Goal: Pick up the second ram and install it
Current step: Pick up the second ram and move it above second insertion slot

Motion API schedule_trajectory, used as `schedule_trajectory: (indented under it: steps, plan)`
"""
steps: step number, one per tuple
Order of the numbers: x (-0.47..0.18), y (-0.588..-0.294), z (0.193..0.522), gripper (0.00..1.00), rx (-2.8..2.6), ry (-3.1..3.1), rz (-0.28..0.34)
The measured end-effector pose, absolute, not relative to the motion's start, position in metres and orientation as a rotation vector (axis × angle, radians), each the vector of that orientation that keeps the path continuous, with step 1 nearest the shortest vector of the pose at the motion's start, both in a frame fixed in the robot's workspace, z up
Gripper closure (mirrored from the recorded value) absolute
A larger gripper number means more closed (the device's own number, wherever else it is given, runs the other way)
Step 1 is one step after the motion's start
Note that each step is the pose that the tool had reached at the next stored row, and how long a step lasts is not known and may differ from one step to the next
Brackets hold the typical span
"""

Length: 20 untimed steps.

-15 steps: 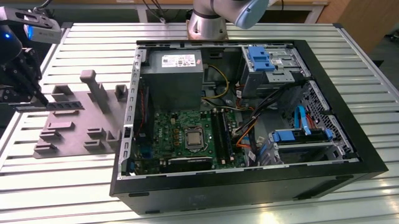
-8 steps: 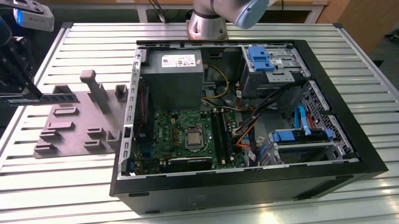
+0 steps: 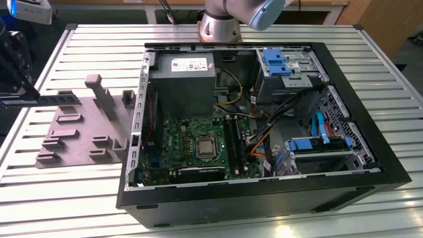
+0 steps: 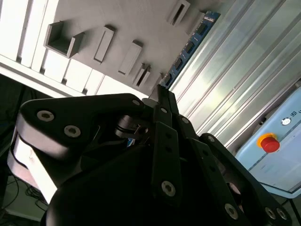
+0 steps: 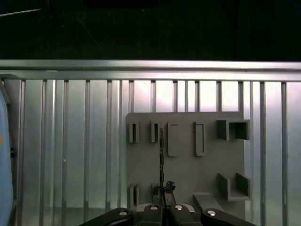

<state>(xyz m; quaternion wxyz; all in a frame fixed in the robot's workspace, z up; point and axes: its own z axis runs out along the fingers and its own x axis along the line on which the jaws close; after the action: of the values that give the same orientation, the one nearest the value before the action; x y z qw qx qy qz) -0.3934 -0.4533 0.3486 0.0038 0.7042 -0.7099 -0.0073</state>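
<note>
At the exterior view's left, above the grey holder plate (image 3: 69, 131), my gripper (image 3: 25, 95) is shut on one end of the second ram (image 3: 56, 99), a thin blue stick held lengthwise and level, clear of the plate. In the second wrist view the blue board (image 4: 190, 44) runs out from the gripper (image 4: 160, 94) over the plate (image 4: 141, 19). The first wrist view has the stick edge-on (image 5: 161, 155) rising from the gripper (image 5: 162, 200). The long black memory slots (image 3: 235, 141) lie on the green motherboard (image 3: 191, 141) in the open computer case, well toward the exterior view's right of the gripper.
The open black case (image 3: 370, 163) holds a grey power supply (image 3: 182, 84), blue drive bays (image 3: 278, 62) and loose cables (image 3: 264, 131). The holder plate carries upright slots and a tall post (image 3: 99, 89). A slatted metal table (image 3: 66, 193) lies underneath. A red stop button (image 4: 269, 142) sits on a pale box.
</note>
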Motion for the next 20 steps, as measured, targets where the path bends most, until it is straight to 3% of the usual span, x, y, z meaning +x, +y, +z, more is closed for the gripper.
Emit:
schedule_trajectory:
  steps: [20]
  plan:
    - [-0.393, -0.453, 0.380, 0.88, 2.207, -2.225, -0.023]
